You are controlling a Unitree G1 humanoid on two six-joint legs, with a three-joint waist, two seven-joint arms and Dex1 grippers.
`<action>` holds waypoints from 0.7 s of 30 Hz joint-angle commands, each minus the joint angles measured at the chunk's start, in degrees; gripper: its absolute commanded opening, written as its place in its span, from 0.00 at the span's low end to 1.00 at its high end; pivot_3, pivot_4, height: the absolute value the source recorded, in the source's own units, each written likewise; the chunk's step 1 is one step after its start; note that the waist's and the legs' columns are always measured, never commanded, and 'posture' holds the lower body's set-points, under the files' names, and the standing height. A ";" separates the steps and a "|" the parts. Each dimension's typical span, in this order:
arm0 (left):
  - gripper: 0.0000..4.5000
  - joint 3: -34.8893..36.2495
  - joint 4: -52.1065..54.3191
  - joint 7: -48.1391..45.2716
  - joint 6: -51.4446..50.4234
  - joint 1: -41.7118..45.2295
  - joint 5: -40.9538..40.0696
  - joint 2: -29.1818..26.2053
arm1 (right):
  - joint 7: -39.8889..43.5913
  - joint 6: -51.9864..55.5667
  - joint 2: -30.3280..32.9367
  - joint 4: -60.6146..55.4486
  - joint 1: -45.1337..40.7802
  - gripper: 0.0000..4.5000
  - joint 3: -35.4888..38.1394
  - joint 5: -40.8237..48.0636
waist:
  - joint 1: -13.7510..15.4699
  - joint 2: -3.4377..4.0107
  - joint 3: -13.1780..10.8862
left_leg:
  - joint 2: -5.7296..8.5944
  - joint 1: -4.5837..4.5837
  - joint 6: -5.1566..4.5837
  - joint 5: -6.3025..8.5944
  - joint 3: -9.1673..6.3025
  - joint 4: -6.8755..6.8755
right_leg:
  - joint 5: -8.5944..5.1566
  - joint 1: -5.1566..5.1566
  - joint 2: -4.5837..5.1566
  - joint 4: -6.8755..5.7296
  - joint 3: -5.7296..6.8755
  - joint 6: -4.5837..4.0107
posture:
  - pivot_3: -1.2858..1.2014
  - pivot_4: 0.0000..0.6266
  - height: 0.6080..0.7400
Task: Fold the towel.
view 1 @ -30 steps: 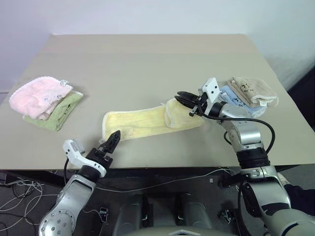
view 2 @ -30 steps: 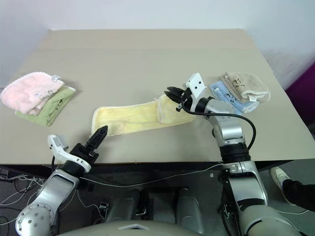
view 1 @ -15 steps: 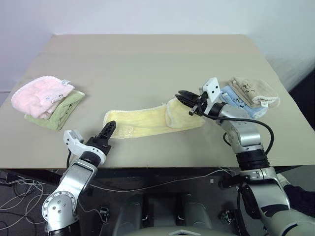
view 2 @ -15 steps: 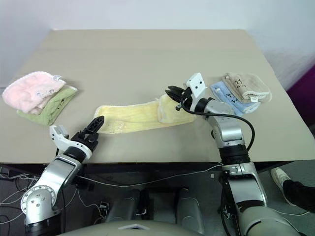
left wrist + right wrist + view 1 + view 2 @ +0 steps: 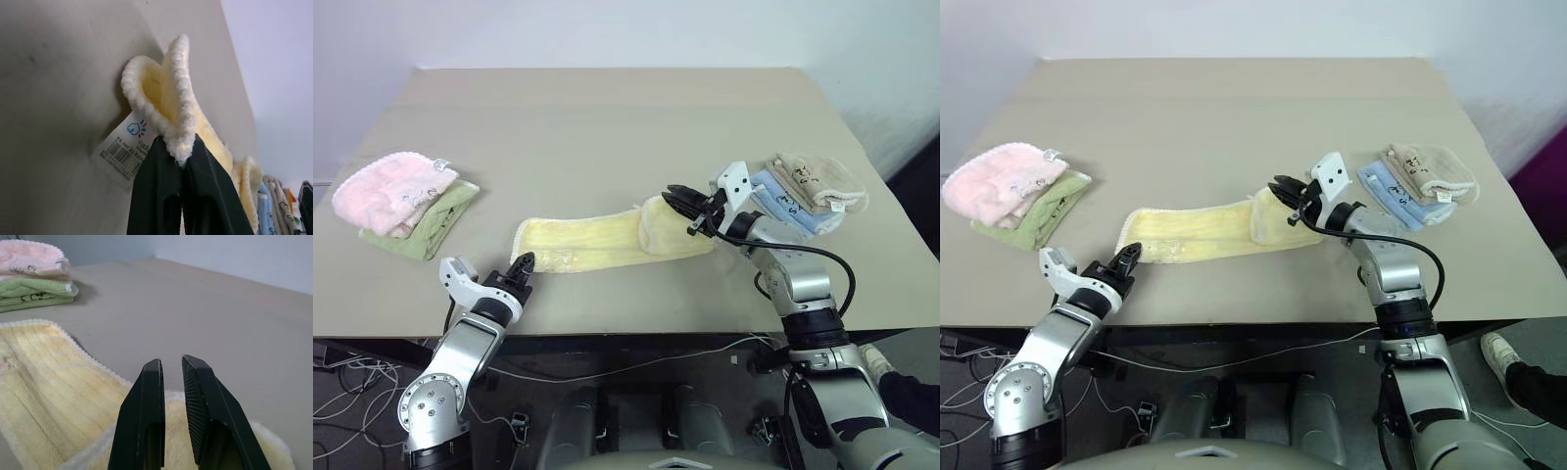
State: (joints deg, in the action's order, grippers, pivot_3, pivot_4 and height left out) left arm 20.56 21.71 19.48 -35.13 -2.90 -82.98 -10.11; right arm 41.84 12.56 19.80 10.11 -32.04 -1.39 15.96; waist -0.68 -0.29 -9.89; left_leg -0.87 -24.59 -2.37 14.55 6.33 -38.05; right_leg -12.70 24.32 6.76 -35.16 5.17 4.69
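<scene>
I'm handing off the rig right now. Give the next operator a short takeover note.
Left gripper: shut on the near-left edge of the towel, beside its tag.
Right gripper: jaws slightly apart above the towel's right end, which is already doubled over; no grip visible.
Towel lies stretched across the table.
Done: right end folded, left edge pinched.
Left: bring the left end over and release.

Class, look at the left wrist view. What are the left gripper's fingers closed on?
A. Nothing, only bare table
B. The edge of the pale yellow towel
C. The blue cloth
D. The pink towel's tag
B: in the left wrist view the left gripper is pinched shut on the fluffy edge of the pale yellow towel, just beside its tag.
</scene>
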 commanded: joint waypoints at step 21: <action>0.00 -4.14 2.65 -32.23 -0.54 15.79 19.34 -29.00 | -2.70 -1.00 -0.15 -2.27 0.99 0.15 1.94 0.65 | 0.03 0.04 -0.06 | 0.02 -0.56 0.46 -0.24 0.05 0.11 | 0.01 0.58 0.01 0.06 -0.01 -0.02 | 0.52 0.24 1.00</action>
State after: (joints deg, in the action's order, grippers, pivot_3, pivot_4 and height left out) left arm 18.75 21.41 -10.27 -35.78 11.15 -66.19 -38.45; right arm 39.48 12.42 19.61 9.82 -31.07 -1.00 15.99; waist -0.64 -0.25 -9.95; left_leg -0.84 -25.22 -1.89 14.30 6.38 -37.94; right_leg -12.68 24.97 6.76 -35.11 5.17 4.67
